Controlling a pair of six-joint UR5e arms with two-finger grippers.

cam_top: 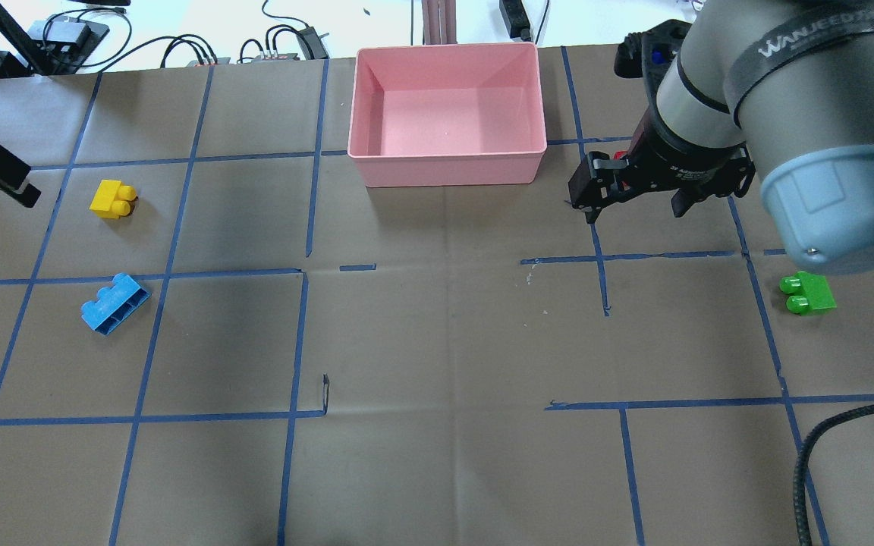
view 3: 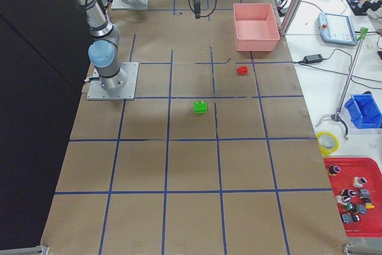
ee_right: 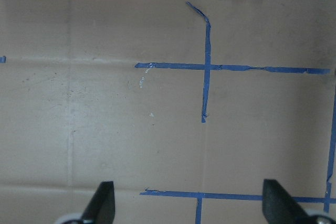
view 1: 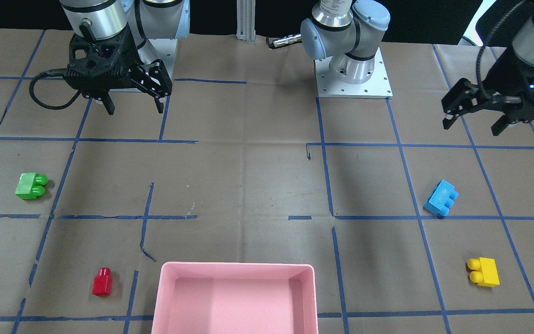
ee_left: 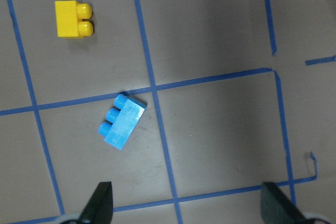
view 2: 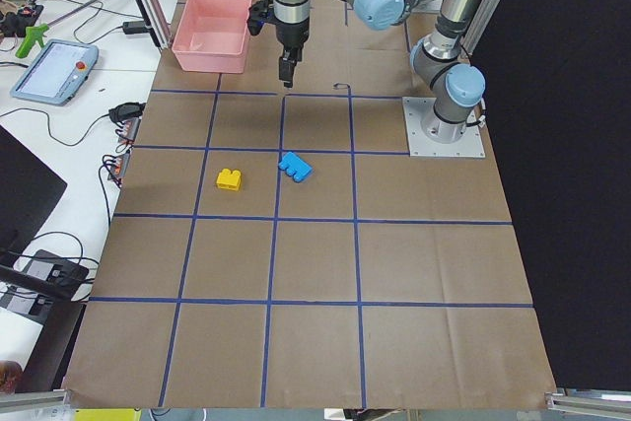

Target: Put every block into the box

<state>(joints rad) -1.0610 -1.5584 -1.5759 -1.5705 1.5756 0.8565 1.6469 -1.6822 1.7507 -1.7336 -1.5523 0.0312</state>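
The left gripper (view 1: pixel 472 125) and right gripper (view 1: pixel 134 110) hang wide open above the table (view 1: pixel 257 176), holding nothing. The box (view 1: pixel 239 265) sits midway along the edge opposite the robot. All 4 blocks lie outside it: the green block (view 1: pixel 30 186) and red block (view 1: pixel 102 282) toward the robot's right edge, the blue block (view 1: pixel 441 198) and yellow block (view 1: pixel 483 272) toward its left.

On the bench (view 1: pixel 257 185), red block (view 1: pixel 102 282) and green block (view 1: pixel 31 186) lie to one side of the pink box (view 1: pixel 237 266), blue block (view 1: pixel 441 198) and yellow block (view 1: pixel 483 271) to the other. Left pincer (view 1: pixel 473 126) and right pincer (view 1: pixel 134 110) hang spread.
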